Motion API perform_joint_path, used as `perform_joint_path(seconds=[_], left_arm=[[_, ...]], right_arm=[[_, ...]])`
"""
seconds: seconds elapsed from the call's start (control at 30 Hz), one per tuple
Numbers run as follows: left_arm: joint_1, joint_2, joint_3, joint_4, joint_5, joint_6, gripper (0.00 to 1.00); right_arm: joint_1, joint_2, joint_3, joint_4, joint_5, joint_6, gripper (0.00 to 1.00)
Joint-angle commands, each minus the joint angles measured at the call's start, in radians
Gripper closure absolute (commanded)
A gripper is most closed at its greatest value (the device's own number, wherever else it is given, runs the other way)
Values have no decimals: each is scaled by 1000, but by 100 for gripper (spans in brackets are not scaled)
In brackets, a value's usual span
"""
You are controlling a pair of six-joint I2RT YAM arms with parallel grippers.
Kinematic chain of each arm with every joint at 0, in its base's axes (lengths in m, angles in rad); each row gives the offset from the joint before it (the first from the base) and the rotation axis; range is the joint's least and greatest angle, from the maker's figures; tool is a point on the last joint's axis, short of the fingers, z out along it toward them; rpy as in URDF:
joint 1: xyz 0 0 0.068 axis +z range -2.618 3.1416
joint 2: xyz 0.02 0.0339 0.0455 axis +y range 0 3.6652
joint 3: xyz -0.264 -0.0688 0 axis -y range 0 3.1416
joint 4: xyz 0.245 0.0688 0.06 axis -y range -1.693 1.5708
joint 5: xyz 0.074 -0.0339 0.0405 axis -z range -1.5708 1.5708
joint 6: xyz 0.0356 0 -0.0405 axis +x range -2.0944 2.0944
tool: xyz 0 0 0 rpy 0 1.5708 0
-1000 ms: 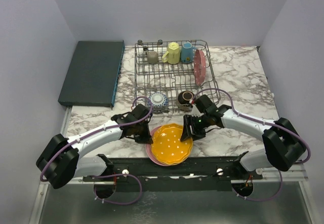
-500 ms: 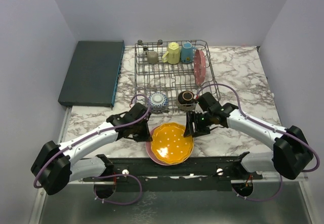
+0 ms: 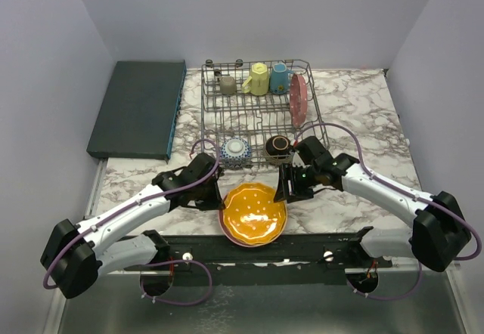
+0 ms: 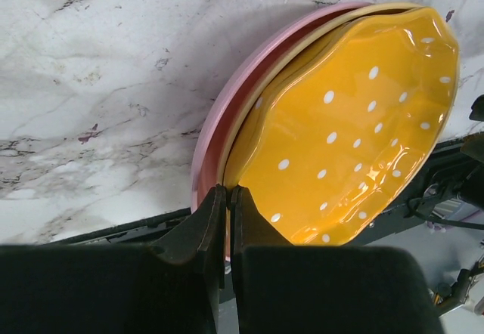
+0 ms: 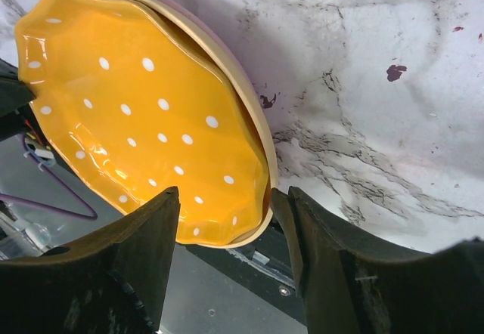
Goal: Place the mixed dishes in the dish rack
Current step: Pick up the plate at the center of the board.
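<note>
Left pincer (image 4: 228, 190) pressed together, tips at the left rim of the orange plate. Right pincer (image 5: 231, 194) spread, fingers either side of the right edge of the orange plate (image 3: 253, 211). Orange plate topmost on a stack, tan plate (image 5: 261, 134) then pink beneath, at the near edge of the counter (image 3: 363, 115). Dish rack (image 3: 257, 113) farther back, holding yellow mug (image 3: 259, 79), blue mug (image 3: 280, 78) and an upright red plate (image 3: 299, 96).

Left tool (image 4: 228, 192) pinched closed — right tool (image 5: 227, 198) spread wide.
</note>
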Motion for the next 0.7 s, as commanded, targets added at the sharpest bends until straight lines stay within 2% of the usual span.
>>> perform_joint_path(seconds=[0.0,0.67], left_arm=[[-9,-44,44,-14,-22,4,100],[-8,-99,170,-119,-59,23,100]], right_arm=[[5,-32,32,-2,-13,21,38],[25,18,34,68,-98,45,43]])
